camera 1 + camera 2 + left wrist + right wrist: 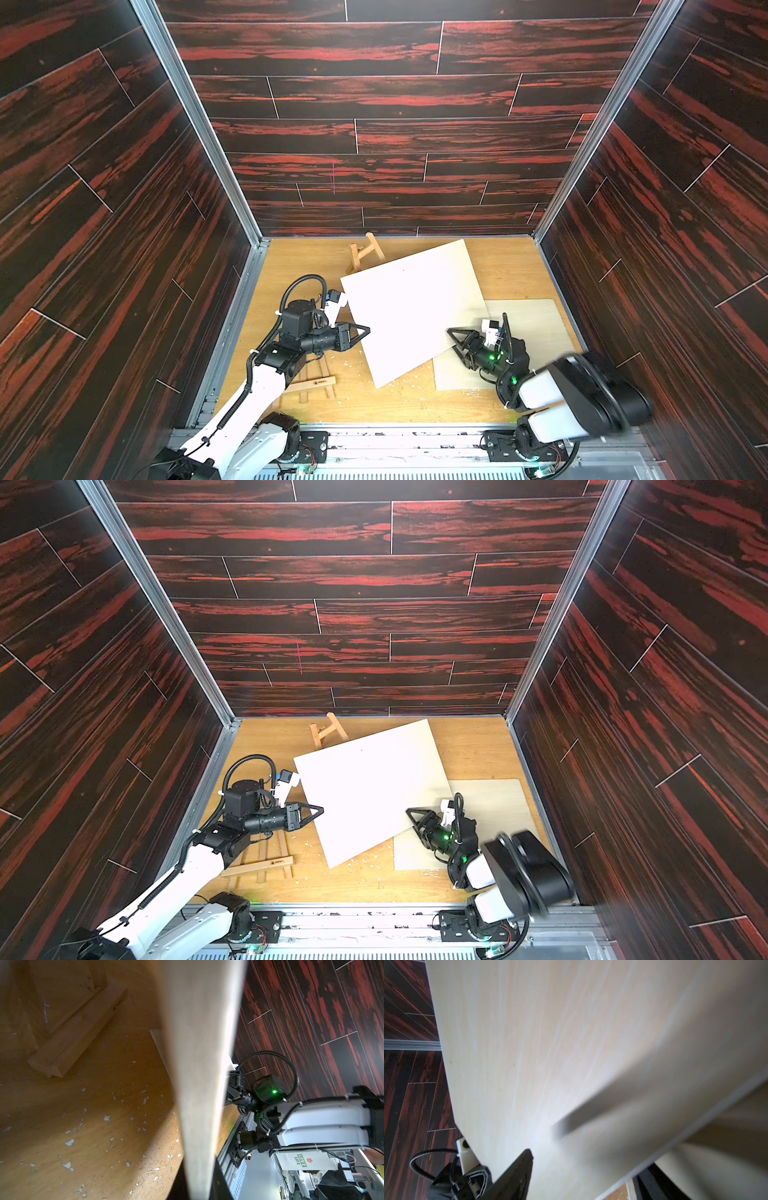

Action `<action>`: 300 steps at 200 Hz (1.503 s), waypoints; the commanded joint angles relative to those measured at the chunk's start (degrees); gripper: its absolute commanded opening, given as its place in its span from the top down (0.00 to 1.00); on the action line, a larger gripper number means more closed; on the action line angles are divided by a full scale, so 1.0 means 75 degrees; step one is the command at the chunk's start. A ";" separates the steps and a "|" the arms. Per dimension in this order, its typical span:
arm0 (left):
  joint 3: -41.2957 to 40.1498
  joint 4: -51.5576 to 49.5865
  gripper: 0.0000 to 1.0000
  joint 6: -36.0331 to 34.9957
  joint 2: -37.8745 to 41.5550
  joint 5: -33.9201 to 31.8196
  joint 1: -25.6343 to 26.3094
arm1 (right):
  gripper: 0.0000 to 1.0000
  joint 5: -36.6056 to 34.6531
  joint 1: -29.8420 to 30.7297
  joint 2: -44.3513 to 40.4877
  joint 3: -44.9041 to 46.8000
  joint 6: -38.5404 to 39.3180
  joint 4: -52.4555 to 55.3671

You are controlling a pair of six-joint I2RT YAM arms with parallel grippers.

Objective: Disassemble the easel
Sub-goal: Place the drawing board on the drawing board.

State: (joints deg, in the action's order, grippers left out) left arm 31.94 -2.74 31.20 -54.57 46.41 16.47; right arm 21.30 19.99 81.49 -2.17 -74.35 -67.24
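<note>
Now, panel (411, 311) inside left jaws

The left arm (249, 399) rises from its base at the near edge of the worktop (395, 399), towards the left corner, and leans forward. Its wrist is bent so that the left gripper (362, 332) lies about level and points towards the right edge, jaws clamped on the rim of the board (415, 307). The right arm (582, 395), based at the near edge by the right corner, is folded with its blurred elbow high over the right edge. The right gripper (455, 336) points back towards the left, its jaws standing apart, one above and one below the board's rim.
</note>
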 commanded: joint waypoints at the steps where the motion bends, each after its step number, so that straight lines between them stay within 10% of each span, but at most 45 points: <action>1: 0.0197 -0.0255 1.00 -0.0576 -0.0121 -0.0525 0.0063 | 0.24 0.0476 0.0249 -0.1040 -0.0499 0.0302 0.0832; 156: 0.0413 -0.1167 1.00 -0.0972 -0.0310 -0.0341 0.0064 | 0.20 0.0424 0.0003 -0.3009 -0.3810 0.3212 0.9648; 300: 0.0707 -0.2262 1.00 -0.0763 -0.0678 0.0362 0.0104 | 0.06 -0.0072 -0.3256 -0.0254 -0.6369 0.7237 1.0165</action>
State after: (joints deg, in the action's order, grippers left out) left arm 36.58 -11.03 28.91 -58.22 49.89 16.36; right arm 20.93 -3.14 75.33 -47.83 -25.30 10.37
